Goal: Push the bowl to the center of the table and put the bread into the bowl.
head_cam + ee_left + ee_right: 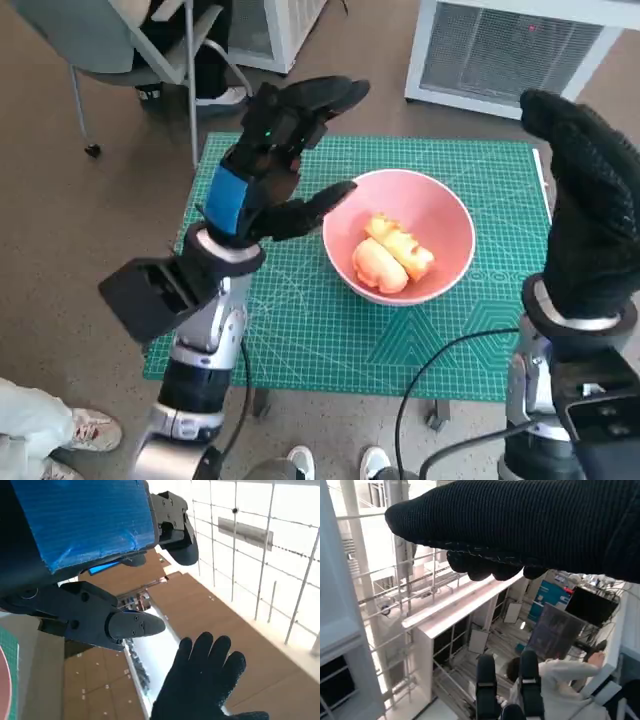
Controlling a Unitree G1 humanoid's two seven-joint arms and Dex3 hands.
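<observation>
A pink bowl (436,212) stands on the green cutting mat (300,330), a little right of the mat's middle. Two pieces of yellow-orange bread (392,256) lie inside it. My left hand (265,165) is raised above the mat just left of the bowl, holding nothing, its fingers spread, one black fingertip (340,190) close to the bowl's left rim. In the left wrist view that hand (85,540) fills the upper left. My gloved right hand (590,210) is lifted at the mat's right edge with its fingers straight and nothing in it; the glove (205,680) also shows there, fingers apart.
A grey chair (130,40) stands beyond the table's far left corner, and white grilled units (500,50) stand behind the table. A person's shoes (85,430) are at the near left, other feet (335,462) at the near edge. A black cable (440,370) hangs by my right arm.
</observation>
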